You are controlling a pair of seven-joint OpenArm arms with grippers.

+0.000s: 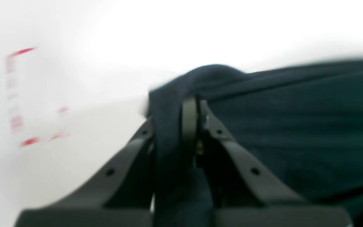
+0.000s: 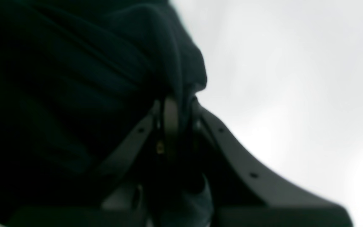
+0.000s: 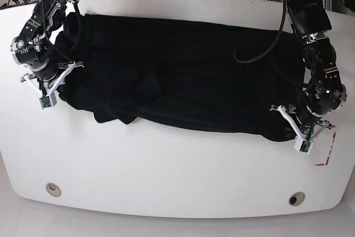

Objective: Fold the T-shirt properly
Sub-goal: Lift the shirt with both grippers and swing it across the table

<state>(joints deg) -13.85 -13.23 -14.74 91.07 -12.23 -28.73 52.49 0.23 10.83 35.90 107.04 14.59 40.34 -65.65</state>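
The black T-shirt (image 3: 183, 76) lies stretched wide across the white table (image 3: 166, 176), with loose folds along its near edge. My left gripper (image 3: 292, 127) is at the shirt's right end in the base view. In the left wrist view that gripper (image 1: 197, 105) is shut on a bunched fold of the T-shirt (image 1: 295, 126). At the shirt's left end, my right gripper (image 3: 62, 79) holds the cloth too. The right wrist view shows it (image 2: 178, 104) shut on a hump of the T-shirt (image 2: 58, 78), which fills that view's left half.
Red tape marks (image 3: 327, 159) lie on the table just right of my left gripper and show blurred in the left wrist view (image 1: 20, 94). Two round holes (image 3: 53, 188) (image 3: 297, 198) sit near the front edge. Cables (image 3: 260, 43) hang from the left arm over the shirt.
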